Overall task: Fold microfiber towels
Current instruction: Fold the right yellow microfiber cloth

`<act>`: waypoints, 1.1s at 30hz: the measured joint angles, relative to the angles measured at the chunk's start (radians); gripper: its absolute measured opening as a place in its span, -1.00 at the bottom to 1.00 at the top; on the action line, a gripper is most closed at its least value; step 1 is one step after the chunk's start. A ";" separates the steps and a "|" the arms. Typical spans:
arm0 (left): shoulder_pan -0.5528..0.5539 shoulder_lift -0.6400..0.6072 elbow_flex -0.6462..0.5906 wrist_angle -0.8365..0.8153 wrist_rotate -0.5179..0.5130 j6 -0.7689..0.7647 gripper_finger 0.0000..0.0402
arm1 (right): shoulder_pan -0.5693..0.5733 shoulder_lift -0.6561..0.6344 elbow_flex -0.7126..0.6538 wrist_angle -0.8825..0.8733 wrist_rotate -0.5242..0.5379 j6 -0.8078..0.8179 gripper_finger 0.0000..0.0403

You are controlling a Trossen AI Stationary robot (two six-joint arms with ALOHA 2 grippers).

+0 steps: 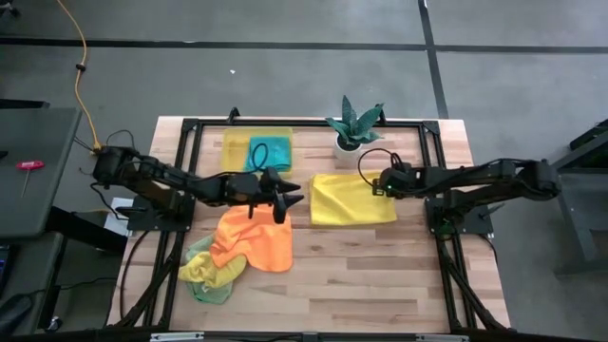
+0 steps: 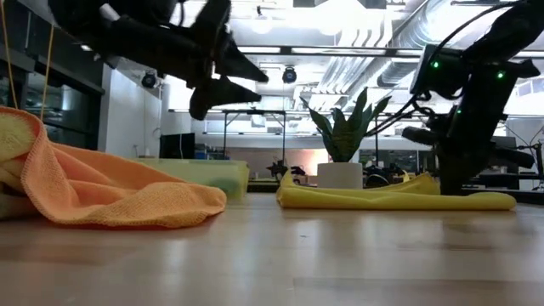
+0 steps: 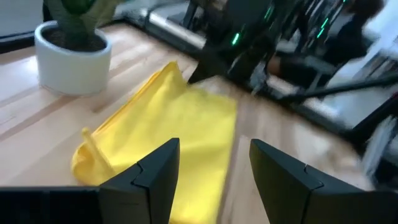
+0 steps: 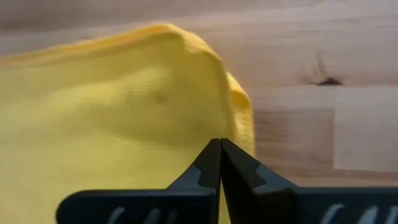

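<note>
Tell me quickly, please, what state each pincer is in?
Left pincer: open, empty, above the table.
Right pincer: shut at the yellow towel; grip unclear.

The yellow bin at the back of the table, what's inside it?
In the high view, a folded teal towel lies inside the yellow bin, toward its right half. The left half shows only the bin's floor. Whatever sits beneath the teal towel is covered.
</note>
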 joint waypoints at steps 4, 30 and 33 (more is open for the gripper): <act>0.018 0.088 0.130 -0.131 0.018 0.068 -0.07 | 0.000 -0.069 0.000 0.008 -0.006 0.003 -1.00; 0.192 0.444 0.337 -0.190 0.003 0.185 -0.98 | 0.197 0.014 0.002 0.287 -0.218 -0.108 -1.00; 0.199 0.461 0.338 -0.184 0.032 0.194 -0.99 | 0.212 0.045 0.002 0.315 -0.208 -0.095 -1.00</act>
